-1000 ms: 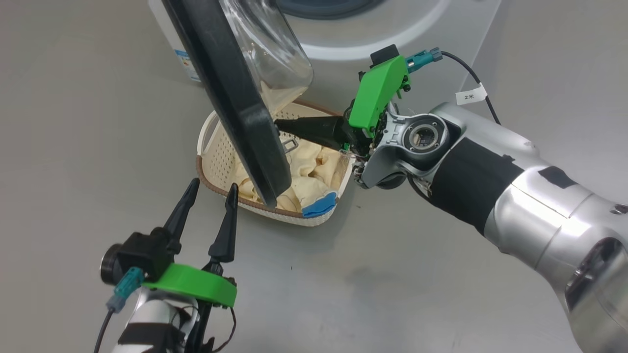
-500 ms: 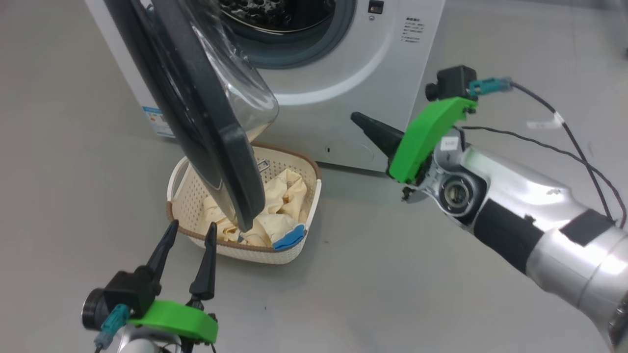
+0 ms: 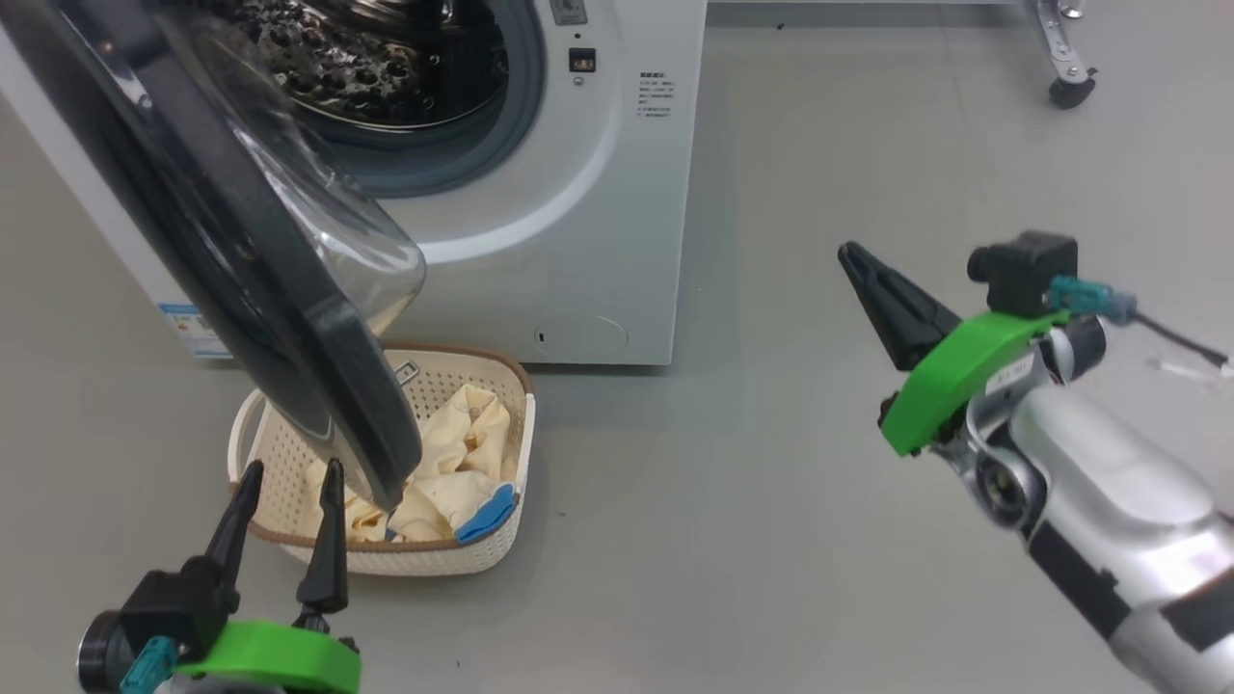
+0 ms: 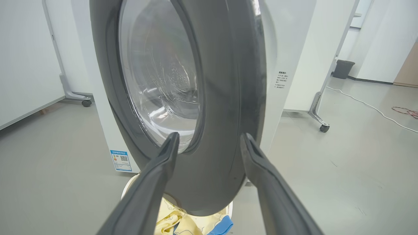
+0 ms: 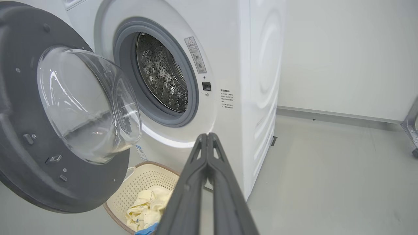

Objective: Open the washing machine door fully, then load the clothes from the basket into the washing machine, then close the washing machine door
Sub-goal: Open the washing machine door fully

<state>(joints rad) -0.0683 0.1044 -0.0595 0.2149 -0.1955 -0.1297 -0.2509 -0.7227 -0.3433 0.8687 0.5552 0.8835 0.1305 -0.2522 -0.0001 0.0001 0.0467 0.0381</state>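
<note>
While left pincer point(image 3: 294, 467) gapes, right pincer point(image 3: 852, 255) clenched empty, blue label point(image 4: 121, 160) apparently QR-coded, unreadable.

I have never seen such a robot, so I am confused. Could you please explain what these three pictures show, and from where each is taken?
This is a wheeled robot with two arms, each ending in two long dark fingers. One picture looks down from its head; the other two come from cameras on the wrists, looking along the fingers. On the grey floor stands a white washing machine, its round door swung open. Under the door sits a cream basket with yellow clothes inside. The left fingers are open, pointing at the door, and hold nothing. The right fingers are shut together, also empty.
</note>
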